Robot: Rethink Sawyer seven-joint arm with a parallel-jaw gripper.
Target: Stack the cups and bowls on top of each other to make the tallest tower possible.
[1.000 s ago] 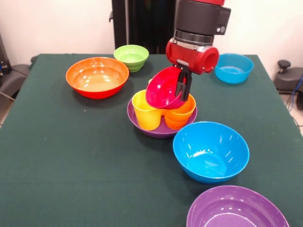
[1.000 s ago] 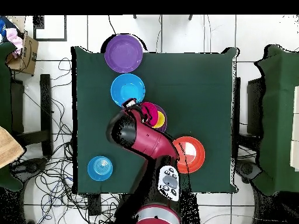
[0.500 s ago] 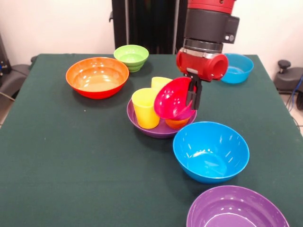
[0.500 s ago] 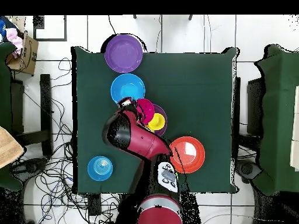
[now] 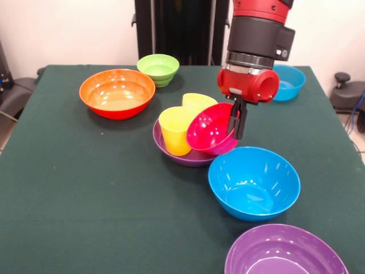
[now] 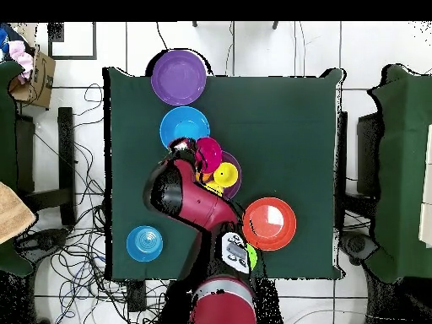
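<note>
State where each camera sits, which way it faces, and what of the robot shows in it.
Front view: across the table from the robot, facing it, slightly downward; it shows the arm's wrist and the gripper shut on the tilted red bowl.
Overhead view: above the table, looking straight down, robot base at the bottom; it shows the whole arm reaching up-picture.
Shared: the red bowl, the large blue bowl, the orange bowl, turned half round between views.
</note>
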